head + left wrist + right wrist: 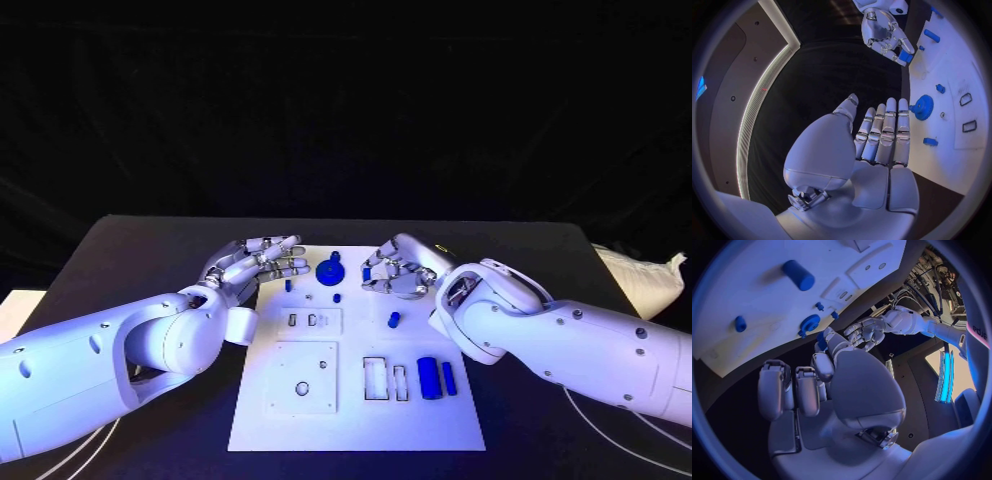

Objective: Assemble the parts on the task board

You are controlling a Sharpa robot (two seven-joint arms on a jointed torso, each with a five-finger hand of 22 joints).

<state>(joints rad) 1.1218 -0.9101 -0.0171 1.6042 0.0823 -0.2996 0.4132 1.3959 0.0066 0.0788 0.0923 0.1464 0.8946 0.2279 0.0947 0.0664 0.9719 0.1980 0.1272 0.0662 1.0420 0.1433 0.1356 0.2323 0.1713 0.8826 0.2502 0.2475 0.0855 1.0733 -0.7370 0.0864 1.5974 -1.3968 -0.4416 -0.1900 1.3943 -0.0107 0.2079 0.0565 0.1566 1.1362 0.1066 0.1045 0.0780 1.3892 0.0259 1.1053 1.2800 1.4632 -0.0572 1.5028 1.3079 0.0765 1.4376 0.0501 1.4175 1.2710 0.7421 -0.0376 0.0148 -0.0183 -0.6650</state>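
I had two hands over one white task board (361, 425). My left hand (260, 262) hovered at the board's far left corner with its fingers stretched out straight, close side by side, and nothing in them. My right hand (400, 268) was curled above the far edge, its fingertips pinching a small blue part (904, 56).

On the board I counted six more blue parts:
- one toothed gear (333, 270) between my hands
- two tiny pieces just beside the gear
- one short peg (392, 320) near the middle
- one thick cylinder (428, 377) lying at the right, with a thinner rod (449, 377) just beside it

Several rectangular slots and two round holes were cut into the plate.

The board lay on a black table (144, 250), with black backdrop behind it. A white bundle (637, 278) sat at the table's right edge.

My fingers covered most of the pinched part, so I could not tell its shape. My right forearm hid the board's right rim.
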